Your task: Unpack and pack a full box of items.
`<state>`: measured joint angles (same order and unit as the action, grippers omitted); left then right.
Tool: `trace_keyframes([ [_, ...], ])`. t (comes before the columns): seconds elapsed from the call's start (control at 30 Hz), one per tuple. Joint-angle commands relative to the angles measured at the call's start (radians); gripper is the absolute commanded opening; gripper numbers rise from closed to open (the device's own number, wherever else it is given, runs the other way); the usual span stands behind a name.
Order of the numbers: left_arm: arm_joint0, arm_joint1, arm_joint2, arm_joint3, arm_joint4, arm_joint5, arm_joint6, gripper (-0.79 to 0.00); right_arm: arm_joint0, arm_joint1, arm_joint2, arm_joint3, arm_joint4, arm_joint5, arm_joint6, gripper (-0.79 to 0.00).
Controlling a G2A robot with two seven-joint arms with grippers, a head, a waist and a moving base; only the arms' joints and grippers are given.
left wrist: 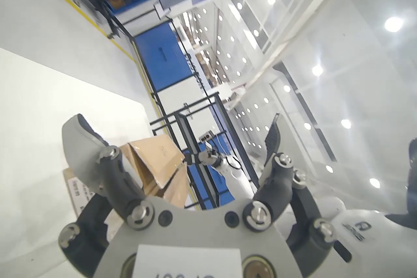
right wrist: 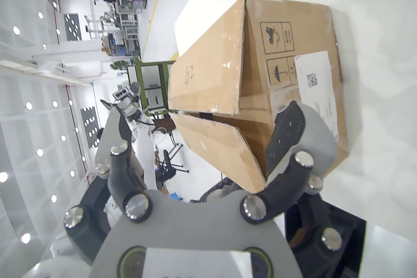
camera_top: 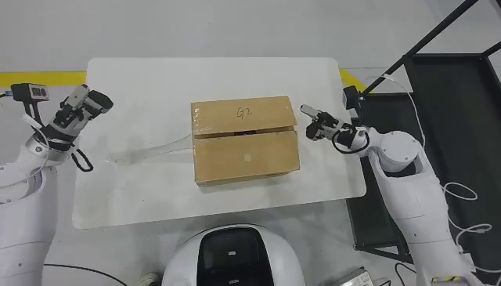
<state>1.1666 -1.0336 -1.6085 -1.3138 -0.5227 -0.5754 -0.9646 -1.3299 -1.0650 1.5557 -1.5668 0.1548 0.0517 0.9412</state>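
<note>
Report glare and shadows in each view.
Top view: even light, the box throws only a thin soft shadow on the table. Left wrist view: ceiling lamps flare white. Right wrist view: clear tape on its top glints.

top: overhead, down | left wrist: far | right wrist: close | all share box (camera_top: pixel 245 141)

We see a white tabletop (camera_top: pixel 125 200). A black metal rack (camera_top: pixel 462 114) stands just beside it. Yellow floor tape (camera_top: pixel 39 75) runs behind.
</note>
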Motion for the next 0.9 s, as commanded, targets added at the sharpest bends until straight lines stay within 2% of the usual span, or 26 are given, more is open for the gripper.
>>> trace_keyframes([
  [0.0, -0.037, -0.001, 0.028, 0.028, -0.044, -0.026, -0.115, 0.0, 0.006, 0.006, 0.004, 0.013, -0.006, -0.032, 0.078, 0.0],
  [0.07, -0.071, -0.004, 0.069, 0.049, -0.103, -0.044, -0.235, 0.0, 0.015, 0.013, 0.008, 0.03, -0.015, -0.076, 0.158, 0.0],
  [0.17, -0.108, -0.005, 0.131, 0.027, -0.096, -0.012, -0.268, 0.0, 0.031, 0.022, 0.002, 0.051, -0.043, -0.13, 0.247, 0.0],
  [0.27, -0.129, -0.003, 0.184, 0.02, -0.08, -0.004, -0.276, 0.0, 0.044, 0.027, -0.019, 0.055, -0.077, -0.168, 0.298, 0.0],
  [0.53, -0.186, -0.005, 0.326, 0.088, -0.036, -0.087, -0.193, 0.0, 0.058, 0.029, -0.056, 0.056, -0.05, -0.216, 0.335, 0.0],
  [0.87, -0.188, -0.005, 0.331, 0.091, -0.031, -0.094, -0.187, 0.0, 0.058, 0.029, -0.056, 0.056, -0.05, -0.216, 0.335, 0.0],
])
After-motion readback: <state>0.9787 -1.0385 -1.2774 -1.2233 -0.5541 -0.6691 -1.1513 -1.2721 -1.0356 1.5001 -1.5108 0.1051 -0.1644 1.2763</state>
